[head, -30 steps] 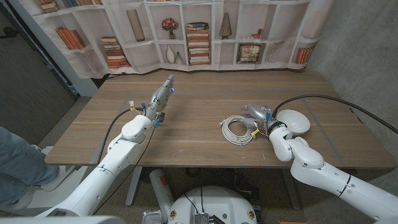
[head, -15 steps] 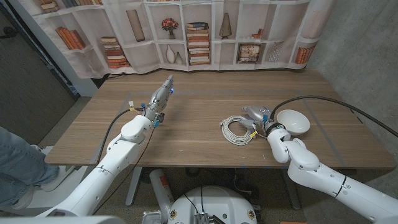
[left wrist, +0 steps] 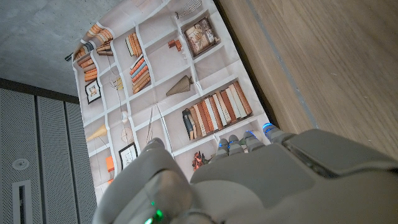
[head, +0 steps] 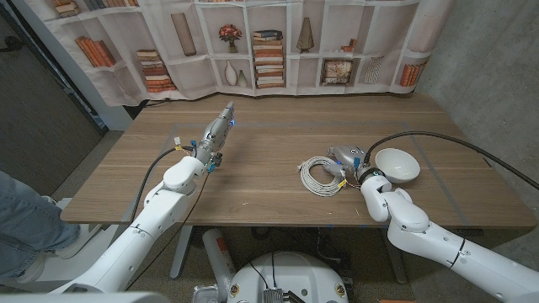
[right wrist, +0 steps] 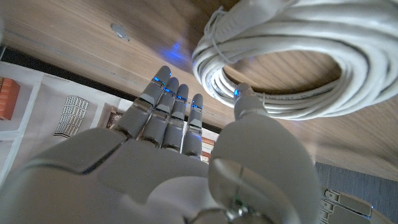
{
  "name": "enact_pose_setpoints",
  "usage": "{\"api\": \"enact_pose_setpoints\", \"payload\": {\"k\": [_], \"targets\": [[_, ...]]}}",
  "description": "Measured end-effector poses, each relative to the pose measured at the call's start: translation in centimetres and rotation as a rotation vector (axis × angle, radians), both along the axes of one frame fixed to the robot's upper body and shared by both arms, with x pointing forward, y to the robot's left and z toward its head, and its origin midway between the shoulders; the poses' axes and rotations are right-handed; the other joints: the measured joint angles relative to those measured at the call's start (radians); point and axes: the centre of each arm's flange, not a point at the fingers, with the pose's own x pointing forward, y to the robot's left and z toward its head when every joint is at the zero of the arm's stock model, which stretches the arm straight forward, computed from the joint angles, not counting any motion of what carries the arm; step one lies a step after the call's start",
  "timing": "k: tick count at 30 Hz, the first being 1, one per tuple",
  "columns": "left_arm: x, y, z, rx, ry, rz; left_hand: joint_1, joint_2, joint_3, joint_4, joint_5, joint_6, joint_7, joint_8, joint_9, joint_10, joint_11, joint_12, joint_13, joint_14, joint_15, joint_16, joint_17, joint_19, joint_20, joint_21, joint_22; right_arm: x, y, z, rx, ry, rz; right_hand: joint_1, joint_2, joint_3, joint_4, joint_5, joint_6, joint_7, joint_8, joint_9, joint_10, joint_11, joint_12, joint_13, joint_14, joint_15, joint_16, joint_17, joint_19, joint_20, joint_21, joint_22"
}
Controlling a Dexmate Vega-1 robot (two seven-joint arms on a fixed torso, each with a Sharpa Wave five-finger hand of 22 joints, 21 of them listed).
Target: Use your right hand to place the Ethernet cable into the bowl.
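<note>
The white Ethernet cable (head: pixel 322 178) lies coiled on the wooden table (head: pixel 278 135), right of centre. A white bowl (head: pixel 397 165) stands upright just right of it. My right hand (head: pixel 346 159) is between the two, at the coil's right edge. In the right wrist view the fingers (right wrist: pixel 169 107) reach out straight beside the cable (right wrist: pixel 298 59), and the thumb tip (right wrist: pixel 244 99) is against the coil's rim. Nothing is gripped. My left hand (head: pixel 217 133) is held out over the table's left half with its fingers straight and nothing in it.
A black hose (head: pixel 472 147) arcs from my right arm over the table's right edge, behind the bowl. A curtain printed with bookshelves (head: pixel 253 46) hangs behind the table. A person's leg in jeans (head: pixel 21 223) shows at the left edge.
My right arm has come down a little, bringing the hand closer against the coil. The cable, the bowl and my left hand have not moved.
</note>
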Motion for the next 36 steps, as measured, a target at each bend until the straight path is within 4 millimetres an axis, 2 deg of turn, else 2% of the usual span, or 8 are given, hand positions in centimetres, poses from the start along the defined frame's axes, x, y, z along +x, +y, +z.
{"api": "enact_pose_setpoints", "payload": {"k": [5, 9, 15, 17, 25, 31, 36], "targets": [[0.1, 0.0, 0.0, 0.0, 0.001, 0.0, 0.003, 0.003, -0.003, -0.003, 0.0, 0.0, 0.0, 0.0, 0.0, 0.0, 0.0, 0.0, 0.0, 0.0, 0.0, 0.0, 0.0, 0.0, 0.0, 0.0, 0.0, 0.2, -0.1, -0.2, 0.0, -0.002, -0.006, 0.0, 0.0, 0.0, 0.0, 0.0, 0.01, -0.001, 0.001, 0.0, 0.004, 0.004, 0.008, 0.0, 0.0, 0.0, 0.0, 0.003, 0.004, -0.003, 0.0, 0.0], [0.1, 0.0, 0.0, 0.001, 0.003, 0.0, 0.003, 0.003, -0.003, -0.003, 0.0, 0.0, 0.0, 0.0, 0.0, 0.0, 0.0, 0.0, 0.0, 0.0, 0.0, 0.0, 0.0, 0.0, 0.0, 0.0, 0.0, 0.4, -0.2, -0.3, 0.001, -0.003, -0.01, 0.0, 0.0, 0.003, 0.003, 0.0, 0.019, -0.002, 0.003, 0.0, 0.013, -0.002, 0.008, 0.005, 0.011, 0.0, 0.004, 0.005, 0.011, -0.003, 0.0, 0.0], [0.2, 0.0, -0.1, 0.001, 0.005, 0.001, 0.003, 0.003, -0.003, -0.003, 0.0, 0.0, 0.0, 0.0, 0.0, 0.0, 0.0, 0.0, 0.0, 0.0, 0.0, 0.0, 0.0, 0.0, 0.0, 0.0, 0.0, 0.7, -0.4, -0.4, 0.002, -0.007, -0.017, -0.004, 0.004, 0.0, 0.006, 0.0, 0.05, -0.019, 0.011, 0.0, 0.045, -0.017, 0.02, 0.009, 0.045, -0.006, 0.018, 0.011, 0.029, -0.002, 0.0, 0.0], [0.3, 0.0, -0.1, 0.001, 0.005, 0.001, 0.003, 0.003, -0.003, -0.003, 0.0, 0.0, 0.0, 0.0, 0.0, 0.0, 0.0, 0.0, 0.0, 0.0, 0.0, 0.0, 0.0, 0.0, 0.0, 0.0, 0.0, 0.8, -0.5, -0.5, 0.003, -0.007, -0.018, -0.002, 0.006, 0.0, 0.006, 0.0, 0.076, -0.028, 0.018, 0.0, 0.071, -0.024, 0.035, 0.009, 0.065, -0.007, 0.023, 0.014, 0.039, -0.005, 0.0, 0.0], [0.6, 0.0, -0.1, 0.001, 0.011, -0.001, 0.003, 0.003, -0.003, -0.003, 0.0, 0.0, 0.0, 0.0, 0.0, 0.0, 0.0, 0.0, 0.0, 0.0, 0.0, 0.0, 0.0, -0.005, 0.005, 0.0, 0.0, 0.9, -0.9, -0.8, 0.016, -0.025, -0.014, 0.022, 0.031, 0.01, 0.001, -0.004, 0.218, -0.079, 0.052, 0.0, 0.206, -0.095, 0.089, 0.019, 0.146, -0.016, 0.049, 0.027, 0.084, -0.012, 0.0, 0.005], [0.8, -0.1, -0.2, 0.001, 0.016, -0.003, 0.003, 0.003, -0.002, -0.002, -0.006, 0.0, 0.0, 0.0, 0.0, 0.0, 0.0, 0.0, 0.0, 0.0, 0.0, 0.0, 0.0, -0.005, 0.005, 0.0, 0.0, 0.9, -1.0, -0.8, 0.026, -0.049, -0.008, 0.06, 0.052, 0.022, -0.011, -0.005, 0.336, -0.107, 0.082, 0.0, 0.309, -0.121, 0.133, 0.029, 0.199, -0.028, 0.075, 0.046, 0.115, -0.014, 0.004, 0.005], [1.0, -0.3, -0.2, 0.002, 0.019, -0.006, 0.003, 0.003, -0.002, -0.002, -0.007, 0.0, 0.0, 0.0, 0.0, 0.0, 0.0, 0.0, 0.0, 0.0, 0.0, 0.0, 0.0, -0.005, 0.005, 0.0, 0.0, 1.0, -1.2, -1.0, 0.033, -0.065, -0.003, 0.109, 0.069, 0.037, -0.026, -0.009, 0.365, -0.086, 0.103, 0.0, 0.371, -0.145, 0.162, 0.041, 0.233, -0.04, 0.098, 0.065, 0.136, -0.021, 0.012, 0.009]]}}
